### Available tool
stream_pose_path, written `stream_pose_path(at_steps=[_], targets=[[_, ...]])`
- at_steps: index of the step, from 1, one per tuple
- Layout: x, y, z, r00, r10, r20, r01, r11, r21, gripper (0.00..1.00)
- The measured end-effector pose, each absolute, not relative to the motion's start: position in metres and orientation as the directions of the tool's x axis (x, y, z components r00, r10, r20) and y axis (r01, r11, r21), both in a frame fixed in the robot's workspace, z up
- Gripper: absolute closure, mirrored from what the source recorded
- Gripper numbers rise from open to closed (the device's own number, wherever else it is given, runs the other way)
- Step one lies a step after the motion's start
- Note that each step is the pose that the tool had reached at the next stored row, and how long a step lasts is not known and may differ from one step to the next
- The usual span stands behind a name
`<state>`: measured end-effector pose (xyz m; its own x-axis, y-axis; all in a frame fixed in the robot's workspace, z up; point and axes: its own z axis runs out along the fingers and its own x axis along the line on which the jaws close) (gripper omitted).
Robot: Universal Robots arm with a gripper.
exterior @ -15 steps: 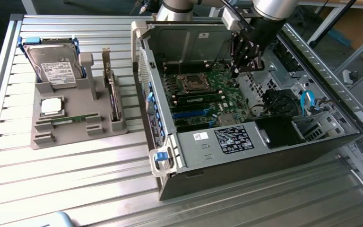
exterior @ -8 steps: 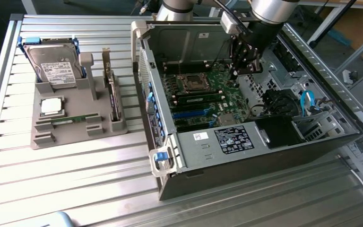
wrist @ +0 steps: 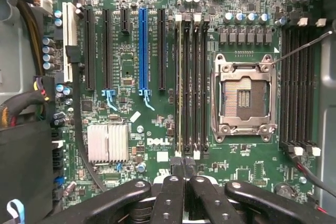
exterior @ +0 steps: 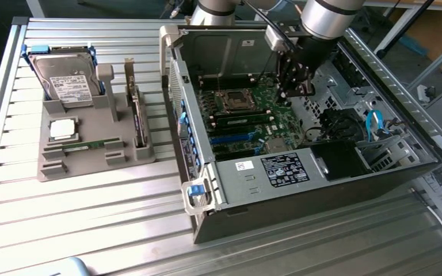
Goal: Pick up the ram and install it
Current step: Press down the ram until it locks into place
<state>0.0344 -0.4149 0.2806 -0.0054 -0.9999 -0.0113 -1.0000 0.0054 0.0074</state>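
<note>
- Inside the open computer case (exterior: 229, 190), which lies on its side on a slatted metal table (exterior: 90, 218), the arm reaches down over the motherboard (wrist: 126, 66).
- The gripper (exterior: 304, 91) hangs just above the board, on the exterior view's right of the empty processor socket (exterior: 229, 102).
- Seen from the wrist, the gripper (wrist: 181, 167) is clenched: its two fingertips (wrist: 174, 165) are pressed together and nothing shows between them.
- The tips sit right at one end of the bank of four memory slots beside the processor socket (wrist: 244, 95); I cannot tell whether they touch anything.
- The ram (wrist: 181, 87) stands on edge in the slot of that bank farthest from the socket, running the slot's whole length, with the three slots between it and the socket bare.
- In the exterior view the ram (exterior: 240, 121) shows as a thin green strip on the board just below the socket, apart from the gripper.
- A long blue expansion slot (wrist: 143, 51) and a ribbed silver heatsink (wrist: 107, 142) lie on the far side of the ram from the socket.
- At the exterior view's left, well apart from the case, a grey holder (exterior: 83, 167) carries a second ram stick (exterior: 90, 144) standing on edge in its groove.
- The same holder bears a hard drive (exterior: 67, 80) propped upright, a square silver processor chip (exterior: 62, 129) and a dark expansion card (exterior: 136, 115) standing on edge.
</note>
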Motion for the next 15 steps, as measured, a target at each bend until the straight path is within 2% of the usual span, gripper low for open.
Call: stream_pose_path(at_steps=[15], targets=[[0.034,-0.415,0.255,-0.005,-1.000,-0.011,-1.000,0.005,0.007,0.89]])
